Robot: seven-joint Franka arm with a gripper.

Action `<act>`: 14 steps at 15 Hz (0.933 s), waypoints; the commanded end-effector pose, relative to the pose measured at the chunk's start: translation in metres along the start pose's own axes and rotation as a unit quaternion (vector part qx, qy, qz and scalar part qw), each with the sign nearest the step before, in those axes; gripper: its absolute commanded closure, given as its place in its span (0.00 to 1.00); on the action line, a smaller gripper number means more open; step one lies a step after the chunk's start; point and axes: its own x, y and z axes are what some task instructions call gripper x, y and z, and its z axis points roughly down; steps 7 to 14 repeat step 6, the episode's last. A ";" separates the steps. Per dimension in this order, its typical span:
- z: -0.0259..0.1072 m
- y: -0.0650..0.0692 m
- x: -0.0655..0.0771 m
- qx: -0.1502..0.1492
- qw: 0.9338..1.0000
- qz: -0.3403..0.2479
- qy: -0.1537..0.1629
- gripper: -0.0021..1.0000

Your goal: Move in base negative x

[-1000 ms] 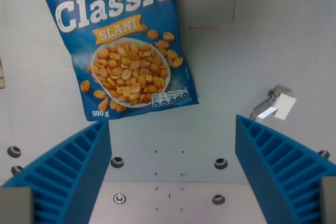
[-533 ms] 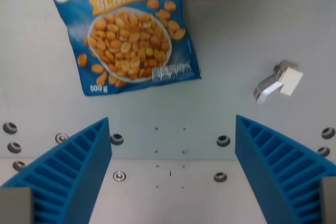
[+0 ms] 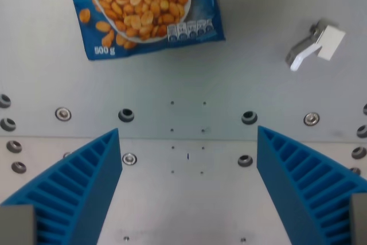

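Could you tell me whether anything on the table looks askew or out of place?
The peanut bag lies slightly rotated against the table's bolt rows, cut off by the top edge. A small white-and-metal piece lies loose at the wrist view's right. The open gripper holds nothing.

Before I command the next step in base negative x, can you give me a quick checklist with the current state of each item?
1. Jaws open: ok. The gripper shows both blue fingers spread wide apart.
2. Nothing held between the jaws: ok, only bare table plate shows in the gap.
3. Peanut bag free of the gripper: ok, it lies apart at the top of the wrist view.
4. Small white part free of the gripper: ok, it sits apart at the wrist view's upper right.
5. Height above the plate: cannot tell from one view.
6. Path outside the frame: cannot tell.
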 end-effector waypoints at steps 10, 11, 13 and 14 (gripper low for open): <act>0.006 -0.008 -0.050 -0.003 0.999 0.003 0.043 0.00; 0.006 -0.008 -0.050 -0.003 0.999 0.003 0.043 0.00; 0.006 -0.008 -0.050 -0.003 0.999 0.003 0.043 0.00; 0.006 -0.008 -0.050 -0.003 0.999 0.003 0.043 0.00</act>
